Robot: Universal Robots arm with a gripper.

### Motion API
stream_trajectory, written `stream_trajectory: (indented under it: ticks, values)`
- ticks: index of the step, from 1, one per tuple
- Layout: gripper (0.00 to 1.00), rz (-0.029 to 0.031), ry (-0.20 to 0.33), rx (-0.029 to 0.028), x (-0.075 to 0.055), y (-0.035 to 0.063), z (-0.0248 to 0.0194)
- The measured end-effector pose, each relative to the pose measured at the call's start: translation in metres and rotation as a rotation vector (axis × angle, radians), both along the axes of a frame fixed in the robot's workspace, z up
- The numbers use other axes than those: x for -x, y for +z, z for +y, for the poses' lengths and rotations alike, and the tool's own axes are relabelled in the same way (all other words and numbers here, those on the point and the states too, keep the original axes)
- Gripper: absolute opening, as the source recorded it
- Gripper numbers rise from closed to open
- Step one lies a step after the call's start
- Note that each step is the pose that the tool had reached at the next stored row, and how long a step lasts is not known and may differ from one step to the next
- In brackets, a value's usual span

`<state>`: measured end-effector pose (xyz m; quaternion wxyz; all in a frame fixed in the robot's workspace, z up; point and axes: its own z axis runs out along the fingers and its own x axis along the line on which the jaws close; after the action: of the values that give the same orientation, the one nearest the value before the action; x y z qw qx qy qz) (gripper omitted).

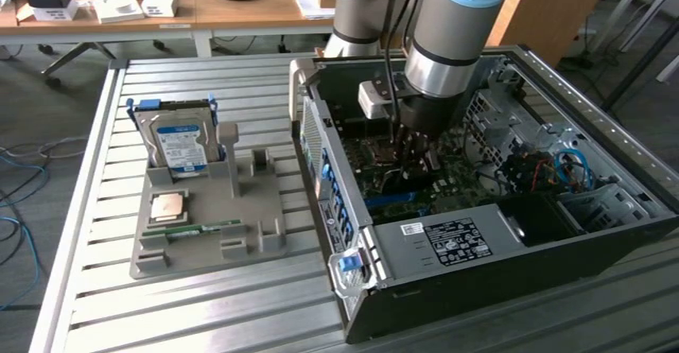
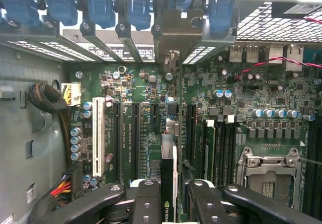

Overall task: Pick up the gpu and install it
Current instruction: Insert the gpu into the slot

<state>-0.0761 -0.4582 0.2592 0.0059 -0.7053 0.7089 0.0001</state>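
I am in the install step: the tool (image 2: pixel 170 199) pinches the gpu (image 2: pixel 169 158), one finger on each side, and holds it inside the computer case (image 1: pixel 424 305), directly above the motherboard (image 2: pixel 131 83). The card stands on its edge, in line with one of the long slots of the motherboard. Its metal bracket (image 2: pixel 176 32) points to the rear openings at the motherboard's edge. I cannot tell if the contacts already touch the slot. In my judgement, the next move calls for a straight, gentle press toward the motherboard, without any tilt
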Motion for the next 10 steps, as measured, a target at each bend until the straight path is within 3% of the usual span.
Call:
stream_trajectory:
  ticks: [10]
  values:
    - [0.26, 0.0, 0.0, 0.0, 0.0, -0.0008, 0.0]
